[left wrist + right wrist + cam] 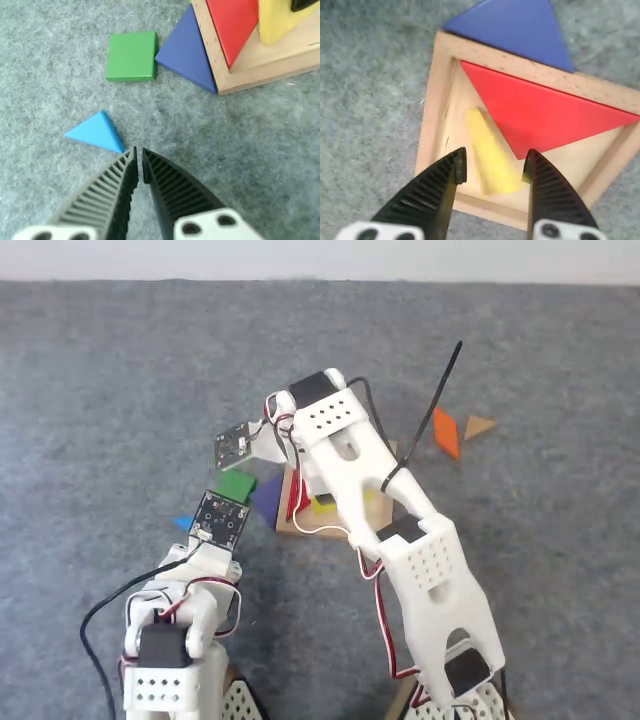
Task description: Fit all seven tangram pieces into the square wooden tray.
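Note:
The square wooden tray [431, 115] holds a red triangle [540, 117] lying flat. A yellow piece [487, 155] stands tilted beside it. My right gripper [495, 166] hangs open over the tray with the yellow piece between its fingers. A dark blue triangle [187, 50] lies against the tray's outer rim [260, 77], and a green square [131, 56] touches its corner. My left gripper [139, 152] is shut just above the carpet, tips next to a light blue triangle [95, 132]. An orange parallelogram [445, 432] and a tan triangle [479, 425] lie far right of the tray [300, 528].
Grey carpet covers the whole table. The right arm [400, 530] stretches over most of the tray in the high view, a black cable tie [430, 415] sticking up from it. Open carpet lies to the left and at the far side.

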